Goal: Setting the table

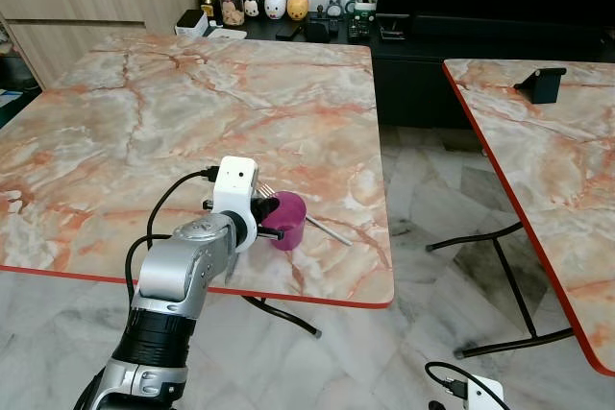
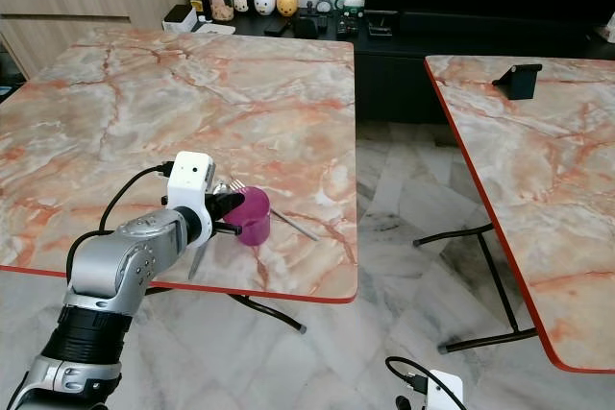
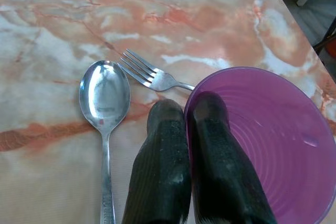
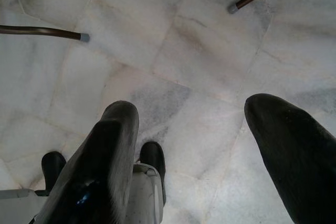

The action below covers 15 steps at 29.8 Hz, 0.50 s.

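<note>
A purple plastic cup [image 1: 291, 223] stands near the front edge of the marble table [image 1: 192, 112]. My left gripper [image 1: 272, 221] is shut on its rim. In the left wrist view one finger [image 3: 220, 145] is inside the cup [image 3: 273, 145] and the other finger [image 3: 160, 150] is outside it. A steel fork [image 3: 149, 73] lies beside the cup with its handle running behind it. A steel spoon [image 3: 104, 95] lies next to the fork, bowl up. My right gripper [image 4: 191, 108] hangs open over the floor, holding nothing.
A second marble table [image 1: 548, 170] stands to the right with a black stand [image 1: 541, 84] on it, across a gap of tiled floor [image 1: 432, 189]. A dark console [image 1: 317, 31] with toys and a jar lines the far wall. Folding legs [image 1: 500, 256] reach under the tables.
</note>
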Available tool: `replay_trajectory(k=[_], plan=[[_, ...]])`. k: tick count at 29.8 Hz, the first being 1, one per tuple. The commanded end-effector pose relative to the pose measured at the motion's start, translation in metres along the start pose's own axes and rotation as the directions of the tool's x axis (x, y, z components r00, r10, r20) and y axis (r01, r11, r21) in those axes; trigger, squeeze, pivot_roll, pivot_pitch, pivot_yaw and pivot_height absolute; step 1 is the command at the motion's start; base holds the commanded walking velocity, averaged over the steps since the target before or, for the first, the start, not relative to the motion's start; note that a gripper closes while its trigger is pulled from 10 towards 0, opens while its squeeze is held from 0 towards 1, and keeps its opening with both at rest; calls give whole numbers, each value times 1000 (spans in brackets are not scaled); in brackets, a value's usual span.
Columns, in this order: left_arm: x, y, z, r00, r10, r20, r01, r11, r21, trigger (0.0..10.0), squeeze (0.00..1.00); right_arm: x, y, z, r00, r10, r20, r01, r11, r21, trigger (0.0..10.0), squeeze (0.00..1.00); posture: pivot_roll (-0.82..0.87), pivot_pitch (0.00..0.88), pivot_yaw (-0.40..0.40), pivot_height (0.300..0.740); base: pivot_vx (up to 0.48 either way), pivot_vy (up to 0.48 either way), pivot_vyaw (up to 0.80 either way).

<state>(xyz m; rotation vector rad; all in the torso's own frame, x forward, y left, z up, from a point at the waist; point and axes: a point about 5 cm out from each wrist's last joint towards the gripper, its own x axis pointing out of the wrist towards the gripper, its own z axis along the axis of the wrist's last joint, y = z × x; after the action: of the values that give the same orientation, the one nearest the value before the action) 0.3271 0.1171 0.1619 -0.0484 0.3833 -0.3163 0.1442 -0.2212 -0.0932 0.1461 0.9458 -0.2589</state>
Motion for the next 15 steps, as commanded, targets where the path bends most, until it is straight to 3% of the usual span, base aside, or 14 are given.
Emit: replay_trajectory(k=[1,2,3,4,5,6,12,15], plan=[[-4,8,14,996,32,84,-31,999,-12,0,0,0,-1,0,1000,-2,0,2,1000,1,10000,0,126,0,-35,740,0,0,0],[-5,9,16,994,36,106,-35,999,-16,0,0,0,-1,0,1000,-2,0,2,1000,0,10000,0,126,0,-35,740,0,0,0],[-9,10,25,982,38,186,-30,998,-47,0,0,0,-1,0,1000,-2,0,2,1000,1,10000,0,128,0,-37,740,0,0,0],[-11,10,29,975,33,222,-19,998,-62,1255,0,0,-2,0,1000,-2,0,2,1000,0,10000,0,130,0,-39,740,0,0,0],[-14,8,33,964,19,267,-1,998,-70,9333,0,0,-2,0,1000,-2,-1,2,1000,-1,10000,0,132,0,-39,740,0,0,0],[-18,5,38,947,0,320,27,997,-78,10000,0,0,-2,0,1000,-2,-1,2,1000,-3,10000,0,132,0,-40,740,0,0,0],[-28,6,46,895,42,444,-3,996,-89,10000,0,0,-2,-1,1000,-2,-2,2,1000,-4,10000,0,123,0,-42,740,0,0,0],[-34,12,44,837,106,538,-186,978,97,10000,0,-1,-3,-1,1000,-3,-3,3,1000,-3,10000,0,124,0,-44,740,0,0,0]])
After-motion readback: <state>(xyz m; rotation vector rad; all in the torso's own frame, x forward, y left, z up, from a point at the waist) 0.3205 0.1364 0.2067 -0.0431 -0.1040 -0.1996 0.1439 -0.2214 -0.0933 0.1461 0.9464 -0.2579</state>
